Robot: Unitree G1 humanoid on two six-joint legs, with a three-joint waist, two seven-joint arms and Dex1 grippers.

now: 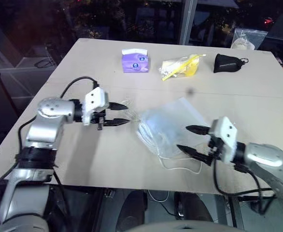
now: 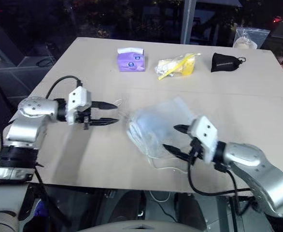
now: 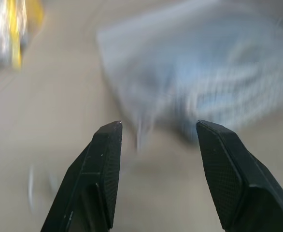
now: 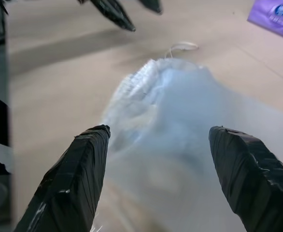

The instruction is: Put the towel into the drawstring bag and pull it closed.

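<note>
drawstring bag (image 1: 173, 128) lying mid-worktop (image 1: 83, 159), a pale blue towel (image 4: 180, 104) seen through its fabric.
left gripper (image 1: 123, 113) just left of the bag, right gripper (image 1: 192, 140) at its near right corner; both partly open, holding nothing.

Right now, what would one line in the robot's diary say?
left tool: open, empty | right tool: open, empty | drawstring bag: on table between tools, bluish towel inside

Bag (image 1: 173, 128) mid-table (image 1: 83, 159), towel (image 4: 180, 106) inside it, left gripper (image 1: 122, 113) just left of it, right gripper (image 1: 194, 140) at its right, tissue pack (image 1: 134, 62), plastic bag (image 1: 180, 66), pouch (image 1: 228, 63) along far edge
</note>
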